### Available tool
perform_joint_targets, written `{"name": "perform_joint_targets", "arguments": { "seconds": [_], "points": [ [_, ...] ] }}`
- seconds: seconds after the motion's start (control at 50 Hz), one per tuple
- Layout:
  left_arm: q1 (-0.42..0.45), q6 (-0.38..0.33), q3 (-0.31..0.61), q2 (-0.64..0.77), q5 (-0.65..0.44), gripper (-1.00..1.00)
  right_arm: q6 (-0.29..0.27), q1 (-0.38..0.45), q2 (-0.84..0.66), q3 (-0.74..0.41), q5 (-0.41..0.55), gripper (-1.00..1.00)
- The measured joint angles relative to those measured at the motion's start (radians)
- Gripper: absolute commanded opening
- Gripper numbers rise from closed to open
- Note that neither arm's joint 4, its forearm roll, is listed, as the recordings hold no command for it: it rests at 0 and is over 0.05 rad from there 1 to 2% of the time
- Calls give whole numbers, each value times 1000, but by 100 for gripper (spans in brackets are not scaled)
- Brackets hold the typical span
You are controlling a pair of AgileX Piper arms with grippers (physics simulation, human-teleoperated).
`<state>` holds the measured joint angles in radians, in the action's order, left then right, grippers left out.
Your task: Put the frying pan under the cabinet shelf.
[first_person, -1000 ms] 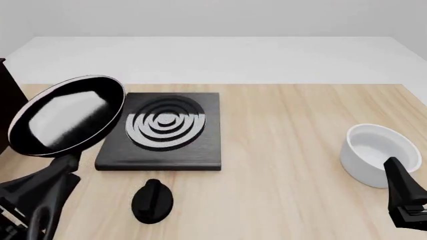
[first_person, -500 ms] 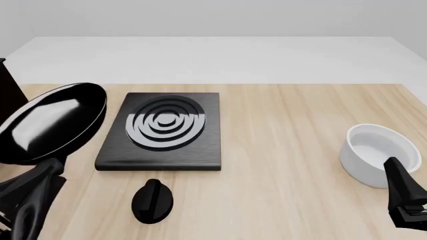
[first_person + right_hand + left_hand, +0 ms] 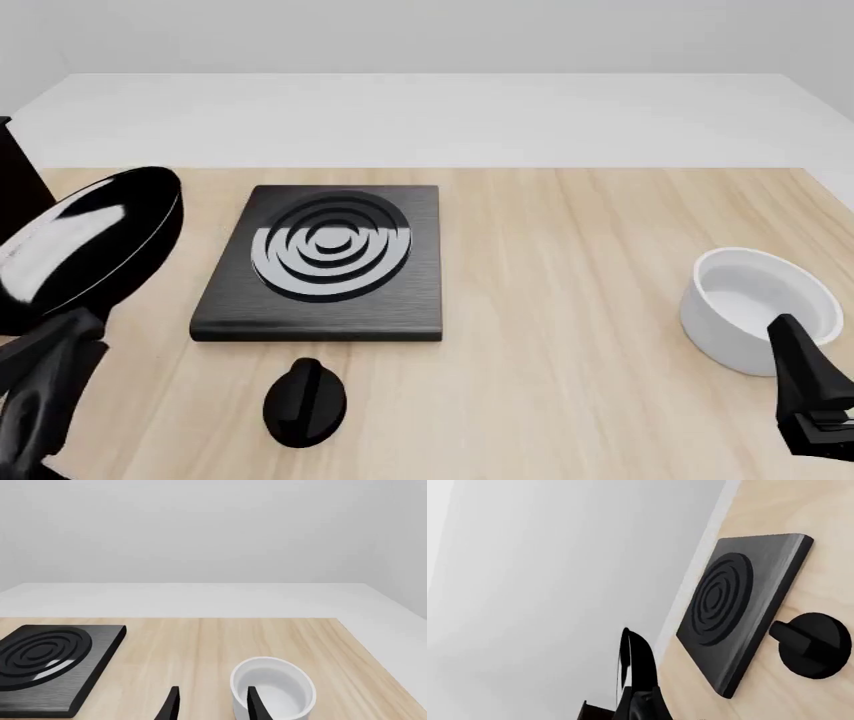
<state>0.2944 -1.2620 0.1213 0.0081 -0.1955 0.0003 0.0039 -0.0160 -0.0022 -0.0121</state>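
- front view: frying pan [image 3: 83, 245] at far left, tilted steeply and lifted off the table [image 3: 601, 300], left of the stove plate [image 3: 327, 262] and clear of it. pan's left rim is cut by the frame edge. handle runs down into the left gripper [image 3: 47, 385], a dark mass mostly out of frame; fingers not separable, looks closed on the handle but can't confirm here. cabinet shelf [image 3: 16, 165] is only a dark sliver at the left edge, behind the pan. knob [image 3: 306, 402] lies flat in front of the plate. white bowl [image 3: 758, 310] at right, with the right gripper [image 3: 807, 395] just in front of it, partly cut off at the corner.
- left wrist view: camera rolled. pan [image 3: 635, 665] seen edge-on as a thin black blade; fingertips just in the picture, closed on the handle. small dark corner of the cabinet shelf [image 3: 595, 712] just beside it. stove plate [image 3: 737, 605] and knob [image 3: 810, 645] on the table, well apart from the pan.
- right wrist view: right gripper [image 3: 210, 705] fingers parted, nothing between them; only the tips show. bowl [image 3: 273, 687] sits just past the tips, one finger overlapping its wall. stove plate [image 3: 57, 667] cut off at the edge.
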Motion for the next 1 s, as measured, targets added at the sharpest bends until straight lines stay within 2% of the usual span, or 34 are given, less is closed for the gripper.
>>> {"name": "perform_joint_targets", "arguments": {
  "seconds": [0.34, 0.72, 1.0],
  "points": [
    [-38, 84, 67, -1, -64, -100, 0, 0, 0, 0, 0, 100],
    [-48, 229, 146, -1, -148, -100, 0, 0, 0, 0, 0, 100],
    [-47, 305, 184, -2, -222, -100, 0, 0, 0, 0, 0, 100]
  ]
}}
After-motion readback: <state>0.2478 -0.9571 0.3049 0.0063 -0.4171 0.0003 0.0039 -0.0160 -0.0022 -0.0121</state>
